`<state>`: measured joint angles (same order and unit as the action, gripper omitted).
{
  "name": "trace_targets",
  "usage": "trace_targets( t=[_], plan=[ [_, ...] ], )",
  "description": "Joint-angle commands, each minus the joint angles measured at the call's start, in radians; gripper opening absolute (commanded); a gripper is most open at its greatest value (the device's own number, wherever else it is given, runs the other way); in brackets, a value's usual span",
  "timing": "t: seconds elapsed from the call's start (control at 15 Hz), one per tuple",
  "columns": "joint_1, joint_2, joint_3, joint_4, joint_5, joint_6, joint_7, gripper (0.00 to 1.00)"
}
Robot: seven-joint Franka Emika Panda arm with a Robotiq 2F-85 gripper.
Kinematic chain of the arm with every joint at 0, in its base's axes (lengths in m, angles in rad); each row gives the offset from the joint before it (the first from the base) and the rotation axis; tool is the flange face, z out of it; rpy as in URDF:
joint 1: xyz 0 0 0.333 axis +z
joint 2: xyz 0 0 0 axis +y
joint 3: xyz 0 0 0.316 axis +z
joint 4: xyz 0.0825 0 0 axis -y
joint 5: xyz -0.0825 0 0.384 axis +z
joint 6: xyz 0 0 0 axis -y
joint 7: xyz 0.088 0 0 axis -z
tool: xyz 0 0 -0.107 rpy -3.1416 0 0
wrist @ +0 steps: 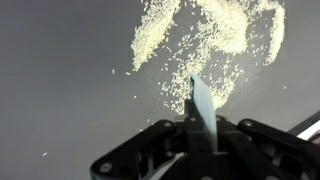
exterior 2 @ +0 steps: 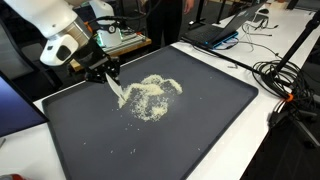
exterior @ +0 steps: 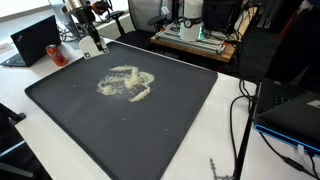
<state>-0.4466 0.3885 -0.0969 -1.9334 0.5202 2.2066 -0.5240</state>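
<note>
1 thin white blade (wrist: 203, 98) sits clamped in my claw (wrist: 201, 128); best hold its edge flat on the black mat (wrist: 60, 80), gathering pale scattered grains (wrist: 215, 40).

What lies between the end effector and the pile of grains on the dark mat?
Only the pale flat blade that the end effector grips. In the wrist view, its tip reaches the loose edge of the grains.

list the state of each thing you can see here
pincer, shut on the scraper
scraper, held, blade tilted down toward the grains
grains, scattered in a loose patch on the mat
mat, lying flat
laptop, open
</note>
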Motion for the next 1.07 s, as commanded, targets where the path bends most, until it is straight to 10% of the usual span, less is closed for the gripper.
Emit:
trace_targets(
  t=[0.0, 1.0],
  plan=[
    [-0.037, -0.008, 0.013, -0.028, 0.133, 0.061, -0.095, 0.01],
    [-0.055, 0.005, -0.073, -0.160, 0.373, 0.032, -0.305, 0.01]
  ],
)
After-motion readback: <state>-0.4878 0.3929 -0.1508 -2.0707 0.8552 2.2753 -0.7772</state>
